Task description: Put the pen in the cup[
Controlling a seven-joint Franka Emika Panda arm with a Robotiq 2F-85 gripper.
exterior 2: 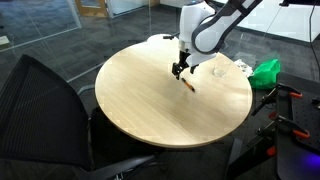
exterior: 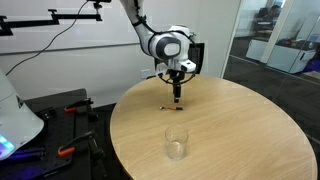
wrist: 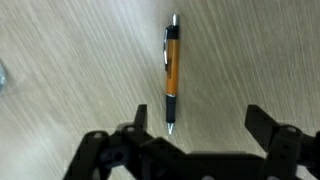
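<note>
The pen [wrist: 171,70] lies flat on the round wooden table [exterior: 240,130]. It has an orange body, a dark grip and a silver tip. In the wrist view its tip points toward my gripper [wrist: 203,125], which is open and empty, with the pen near the left finger. In both exterior views the gripper [exterior: 178,96] [exterior 2: 181,71] hangs just above the table, close over the pen [exterior: 170,107] [exterior 2: 187,85]. The clear cup [exterior: 176,143] stands upright on the table, apart from the pen. It shows faintly in an exterior view [exterior 2: 216,72], and its edge shows in the wrist view [wrist: 2,78].
A black chair [exterior 2: 50,105] stands at the table's edge. A green object [exterior 2: 266,71] sits beside the table. Dark equipment with orange-handled tools [exterior: 68,110] stands off the table. Glass walls are behind.
</note>
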